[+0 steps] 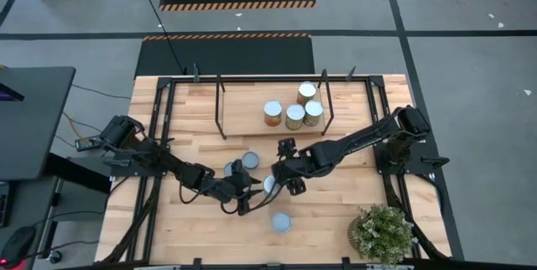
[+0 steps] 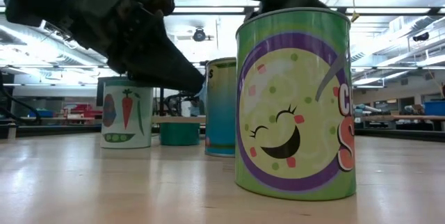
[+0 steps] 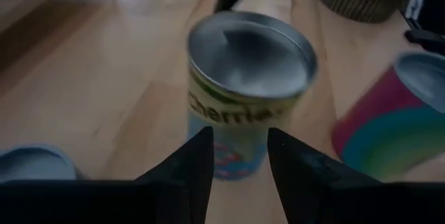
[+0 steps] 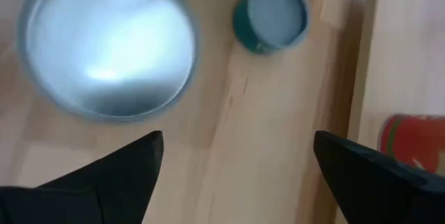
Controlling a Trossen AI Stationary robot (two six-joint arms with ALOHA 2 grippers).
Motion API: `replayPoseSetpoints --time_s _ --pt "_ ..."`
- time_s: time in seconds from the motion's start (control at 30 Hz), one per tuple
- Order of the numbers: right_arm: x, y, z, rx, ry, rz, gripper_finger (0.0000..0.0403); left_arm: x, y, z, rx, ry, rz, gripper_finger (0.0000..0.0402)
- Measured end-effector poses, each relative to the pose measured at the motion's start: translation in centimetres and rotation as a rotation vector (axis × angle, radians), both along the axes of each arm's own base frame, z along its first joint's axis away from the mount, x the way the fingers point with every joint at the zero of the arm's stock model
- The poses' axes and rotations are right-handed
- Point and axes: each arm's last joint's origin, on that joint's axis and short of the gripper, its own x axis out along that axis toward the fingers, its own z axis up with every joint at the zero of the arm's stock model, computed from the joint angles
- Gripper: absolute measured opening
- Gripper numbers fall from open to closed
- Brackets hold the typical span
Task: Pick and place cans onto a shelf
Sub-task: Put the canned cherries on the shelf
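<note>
Several cans stand upright on the tabletop. My left gripper (image 1: 251, 194) (image 3: 236, 139) is low over the table and open by a narrow gap. Its fingertips are right at the upper half of a can (image 3: 249, 78) (image 2: 224, 109) with a silver top and a yellow-green and blue label. My right gripper (image 1: 283, 178) (image 4: 236, 158) hovers wide open above the table, with that can's silver top (image 4: 104, 50) beside it. A green can with a smiling face (image 2: 293, 106) (image 1: 281, 221) stands nearest the front edge. The shelf (image 1: 252, 102) at the far side bears several cans (image 1: 294, 116). My left gripper comes at the can's upper half slanting down, from the table's left. The can is wider than the gap between the fingers. Whether the fingertips touch it I cannot tell. The can stands upright on the table.
Two more cans (image 1: 250, 162) (image 1: 231, 169) stand just beyond my left arm. A white can with a carrot picture (image 2: 126, 113) and a short teal can (image 2: 179, 132) show in the low view. A potted plant (image 1: 383, 233) sits at the near right corner.
</note>
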Motion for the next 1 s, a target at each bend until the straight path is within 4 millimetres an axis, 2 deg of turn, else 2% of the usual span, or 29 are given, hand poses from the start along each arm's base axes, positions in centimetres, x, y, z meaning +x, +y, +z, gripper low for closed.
replayPoseSetpoints --time_s 0.27,0.53,0.9,1.0 --pt "-0.3 0.8 -0.2 0.040 -0.020 -0.043 0.0380 0.6 1.1 0.2 -0.007 -0.019 0.034 0.0142" --pt "-1.0 2.7 -0.3 0.089 -0.034 -0.096 0.0380 0.8 1.9 0.2 0.027 -0.022 0.090 0.0142" --pt "-1.9 3.0 1.3 0.035 0.013 -0.099 0.0380 0.5 1.6 0.1 0.055 0.004 0.062 0.0142" --pt "-1.8 3.0 1.9 0.033 0.010 -0.097 0.0380 0.0 1.2 0.8 0.071 0.012 0.034 0.0142"
